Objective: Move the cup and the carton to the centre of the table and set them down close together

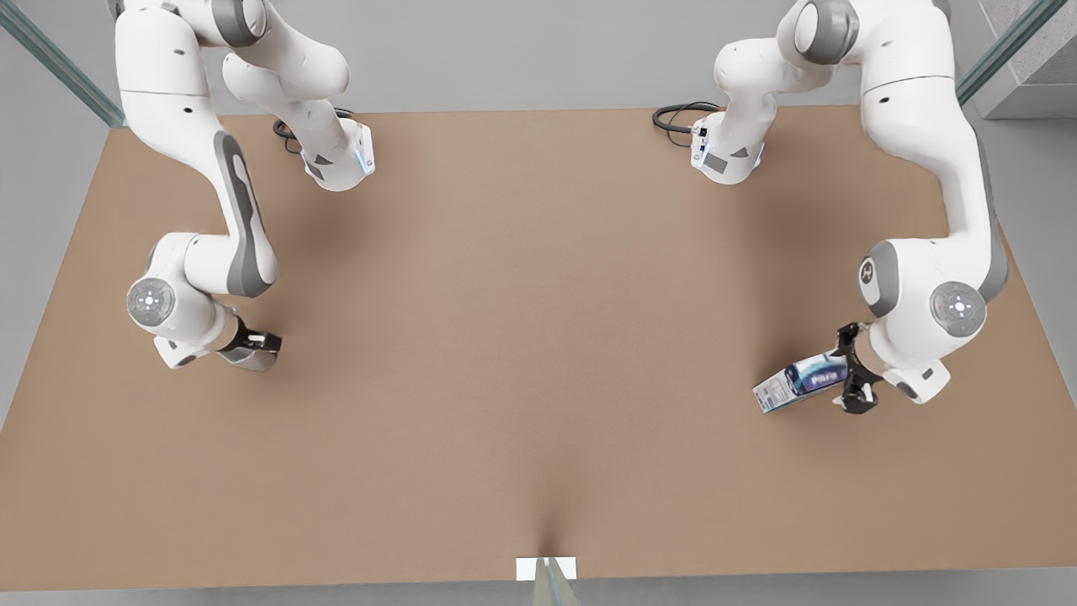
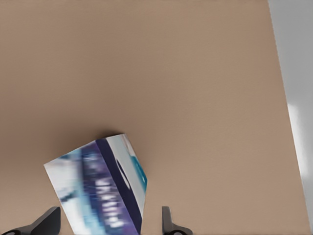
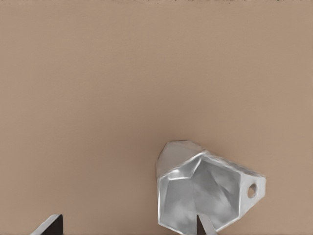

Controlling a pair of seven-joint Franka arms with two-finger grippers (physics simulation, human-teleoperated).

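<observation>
Brown tabletop (image 1: pixel 522 353): carton (image 1: pixel 799 383) tilted between parted left claw (image 1: pixel 851 380); cup (image 1: pixel 249 358) partly under one finger of spread right claw (image 1: pixel 252 347).

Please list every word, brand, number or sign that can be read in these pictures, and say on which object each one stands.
Carton, dark blue face: white lettering, too blurred to read in the front view; it may begin "P".
Carton in the left wrist view: the same white lettering, smeared, not readable.
Cup: no text.
Table: no text.
Arm joints: small round marks, no readable words.
</observation>
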